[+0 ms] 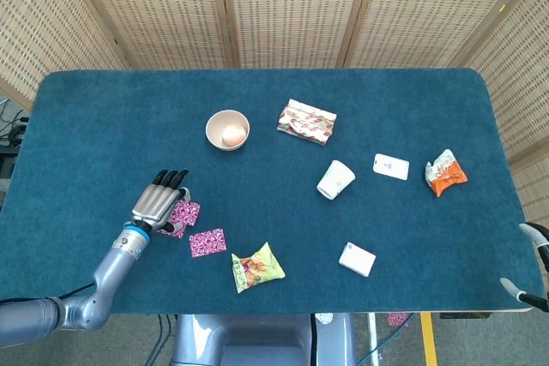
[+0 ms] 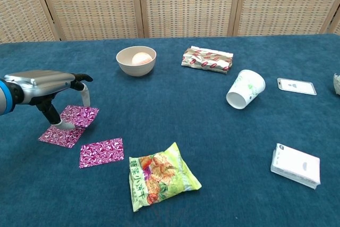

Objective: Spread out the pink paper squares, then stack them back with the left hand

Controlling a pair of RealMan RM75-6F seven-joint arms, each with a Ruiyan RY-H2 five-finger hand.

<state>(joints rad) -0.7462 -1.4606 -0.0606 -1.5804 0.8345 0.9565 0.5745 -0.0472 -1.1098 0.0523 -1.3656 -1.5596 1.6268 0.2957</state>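
Here the left robot hand (image 2: 50, 86) hovers palm-down over two overlapping pink patterned paper squares (image 2: 71, 123) on the blue carpeted surface (image 2: 175, 104), fingertips touching the upper square, gripping it; a third pink paper square (image 2: 101, 152) lies just beside them

Glossy patterned pink paper squares (image 2: 101, 152) on matt, napped blue cloth table (image 2: 186, 110).
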